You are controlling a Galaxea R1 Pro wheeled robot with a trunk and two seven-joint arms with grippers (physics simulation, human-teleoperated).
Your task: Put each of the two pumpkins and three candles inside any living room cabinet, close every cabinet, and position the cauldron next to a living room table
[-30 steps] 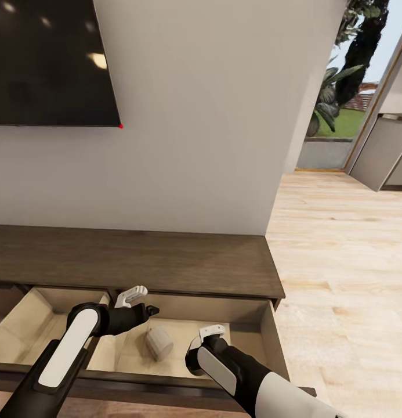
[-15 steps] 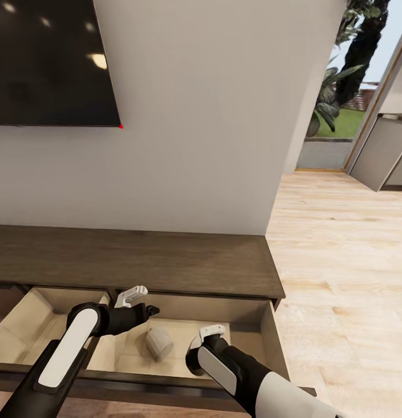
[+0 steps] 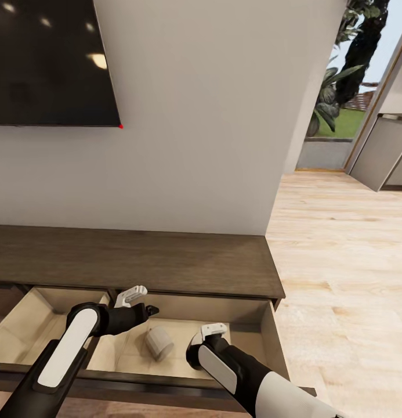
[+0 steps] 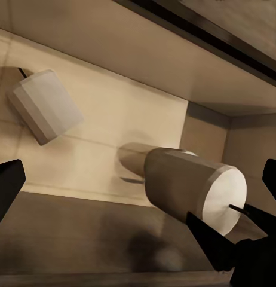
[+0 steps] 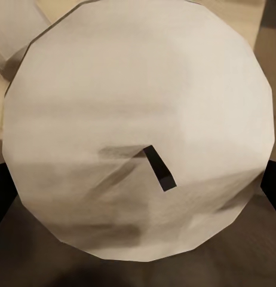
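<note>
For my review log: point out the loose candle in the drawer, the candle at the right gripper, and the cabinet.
loose candle point(image 3: 159, 342), head view, its side
held candle point(image 5: 138, 128), right wrist view, wick end
cabinet point(image 3: 166, 261), head view, bare top

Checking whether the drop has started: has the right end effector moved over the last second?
Barely: the right end effector has crept slightly toward the drawer's back wall, with a candle against its camera.

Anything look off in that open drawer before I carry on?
Nothing damaged. One candle lies tipped on its side on the floor of the open drawer rather than standing. A second candle is upright near the right end effector; whether it is gripped is unclear. The left end effector is open and empty.
</note>
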